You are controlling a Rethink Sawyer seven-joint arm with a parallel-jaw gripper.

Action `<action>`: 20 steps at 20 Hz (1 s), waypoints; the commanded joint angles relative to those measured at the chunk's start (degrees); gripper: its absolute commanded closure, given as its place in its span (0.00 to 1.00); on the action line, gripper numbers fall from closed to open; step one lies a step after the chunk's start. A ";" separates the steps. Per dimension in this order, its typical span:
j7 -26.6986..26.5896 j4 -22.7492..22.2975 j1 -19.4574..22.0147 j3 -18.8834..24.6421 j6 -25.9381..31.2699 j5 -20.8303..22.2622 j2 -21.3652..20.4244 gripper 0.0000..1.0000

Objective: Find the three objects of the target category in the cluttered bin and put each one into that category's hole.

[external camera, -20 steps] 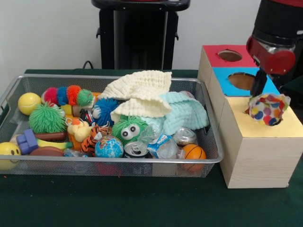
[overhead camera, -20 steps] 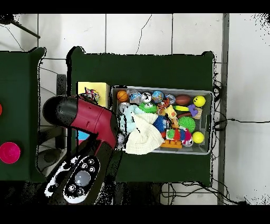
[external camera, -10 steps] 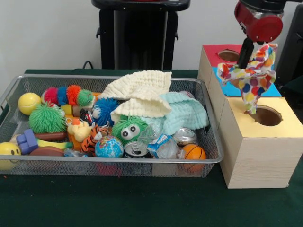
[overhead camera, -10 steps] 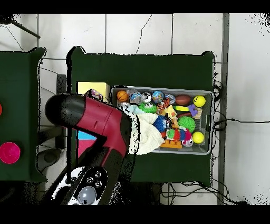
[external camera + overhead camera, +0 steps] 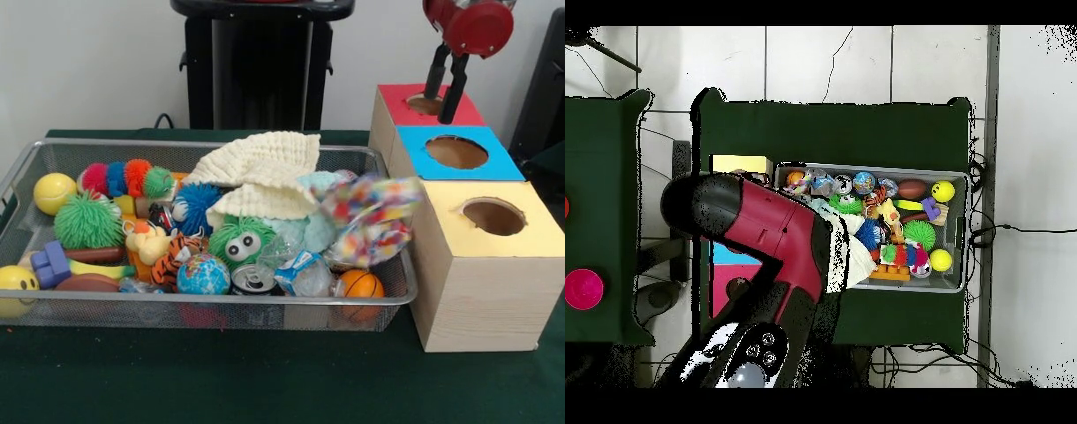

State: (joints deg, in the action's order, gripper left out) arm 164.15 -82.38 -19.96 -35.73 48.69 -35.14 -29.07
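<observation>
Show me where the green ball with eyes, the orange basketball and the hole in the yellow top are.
green ball with eyes point(image 5: 240, 244), front view, on its face between the eyes.
orange basketball point(image 5: 361, 284), front view, on its middle.
yellow hole point(image 5: 494, 216), front view, inside the opening.

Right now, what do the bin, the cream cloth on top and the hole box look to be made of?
The bin looks like silvery metal wire mesh: you see through its walls. The cream cloth seems a soft waffle-knit textile, folded and limp. The hole box looks like pale wood, grain showing on its sides, with matte coloured tops that may be paper or paint.
</observation>
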 commanded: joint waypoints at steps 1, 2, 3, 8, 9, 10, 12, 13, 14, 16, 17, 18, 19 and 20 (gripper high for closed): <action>7.04 -1.08 1.07 5.98 1.22 1.68 1.96 0.00; 7.29 -1.08 0.99 5.93 1.18 1.63 2.03 0.00; 7.45 -0.98 0.91 5.91 1.08 1.61 2.16 0.00; 8.26 -1.09 0.50 5.38 -0.27 1.58 2.60 0.00; 8.48 -1.10 0.34 5.15 -0.79 1.63 2.75 0.00; 8.70 -1.11 0.19 4.93 -1.31 1.67 2.90 0.00; 7.56 -1.53 0.64 4.89 -1.86 2.10 2.72 0.00; 6.60 -1.57 1.04 4.85 -1.45 2.54 2.53 0.00; 5.84 -1.28 1.31 4.47 -0.71 3.23 2.47 0.00; 3.72 -1.15 2.63 4.29 0.58 4.16 1.98 0.00; 2.84 -1.17 3.28 4.31 1.05 4.42 1.73 0.00; 1.16 -0.71 4.51 4.53 2.31 5.01 1.66 0.00; 0.03 -0.57 5.54 4.98 2.91 5.15 1.61 0.00; -0.63 0.14 6.02 5.11 3.57 5.68 1.87 0.00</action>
State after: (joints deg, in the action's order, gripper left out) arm 164.15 -82.22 -18.29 -35.71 48.71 -33.46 -29.06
